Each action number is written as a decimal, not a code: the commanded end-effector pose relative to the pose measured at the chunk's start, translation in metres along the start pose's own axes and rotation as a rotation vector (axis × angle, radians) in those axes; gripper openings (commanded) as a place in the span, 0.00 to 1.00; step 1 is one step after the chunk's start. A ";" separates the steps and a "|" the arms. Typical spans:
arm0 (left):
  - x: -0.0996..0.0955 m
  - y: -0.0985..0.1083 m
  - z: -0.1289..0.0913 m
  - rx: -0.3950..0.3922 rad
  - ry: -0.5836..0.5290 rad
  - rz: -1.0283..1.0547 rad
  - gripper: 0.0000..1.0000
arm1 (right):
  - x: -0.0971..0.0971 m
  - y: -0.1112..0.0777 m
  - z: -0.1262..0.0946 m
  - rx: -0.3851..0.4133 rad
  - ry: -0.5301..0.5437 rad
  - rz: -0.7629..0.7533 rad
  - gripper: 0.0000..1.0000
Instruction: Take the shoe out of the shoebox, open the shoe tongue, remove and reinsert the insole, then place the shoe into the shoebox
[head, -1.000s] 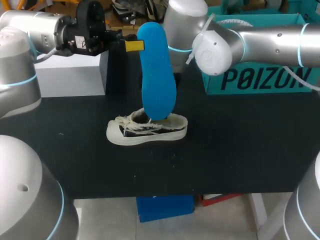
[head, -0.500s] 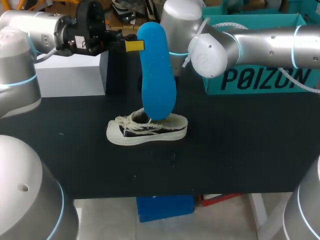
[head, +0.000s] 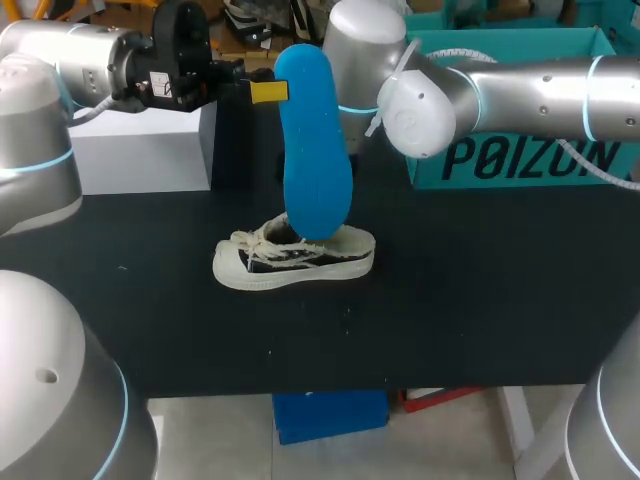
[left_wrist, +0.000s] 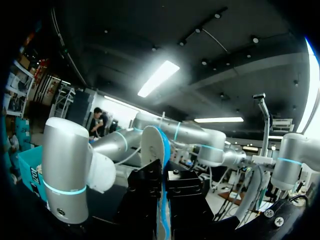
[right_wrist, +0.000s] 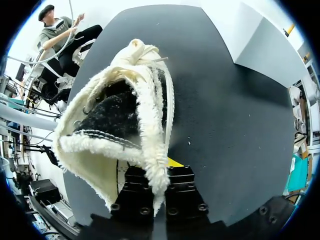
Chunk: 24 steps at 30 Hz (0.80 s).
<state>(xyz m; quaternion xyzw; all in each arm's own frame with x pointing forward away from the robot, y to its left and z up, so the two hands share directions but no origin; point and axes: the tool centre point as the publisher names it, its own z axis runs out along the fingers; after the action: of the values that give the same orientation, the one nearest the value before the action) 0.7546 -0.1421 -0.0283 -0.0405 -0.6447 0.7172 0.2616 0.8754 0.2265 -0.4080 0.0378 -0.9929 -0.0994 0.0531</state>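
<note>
Two arms are sharing this job. The left gripper (head: 268, 92) is pinching the top end of the blue insole (head: 312, 150), fingers closed flat on it, and is holding it upright with its lower end hanging in the air above the shoe (head: 290, 262). The shoe is standing on the black table (head: 480, 300), well apart from the teal shoebox (head: 520, 160). The right gripper (right_wrist: 159, 172) is clamping the shoe's fleecy rim, bracing it. I'm guessing the insole is going back in. If so, it's needing a tilt toward the toe and a slow feed along the sole, with the rim being held wide so nothing buckles.
</note>
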 end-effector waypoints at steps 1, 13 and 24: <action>0.000 0.001 0.000 0.001 0.000 0.002 0.00 | -0.001 0.000 0.001 0.001 0.000 0.000 0.00; 0.000 0.001 0.000 0.001 0.000 0.002 0.00 | -0.003 -0.009 -0.048 0.022 -0.099 0.066 0.00; 0.000 0.001 0.000 0.001 0.000 0.002 0.00 | -0.009 -0.026 -0.113 0.039 -0.238 0.404 0.00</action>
<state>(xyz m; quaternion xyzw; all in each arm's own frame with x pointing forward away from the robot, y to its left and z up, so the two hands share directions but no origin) 0.7546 -0.1421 -0.0284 -0.0405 -0.6446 0.7172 0.2616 0.9049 0.1917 -0.3353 -0.1167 -0.9897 -0.0788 -0.0262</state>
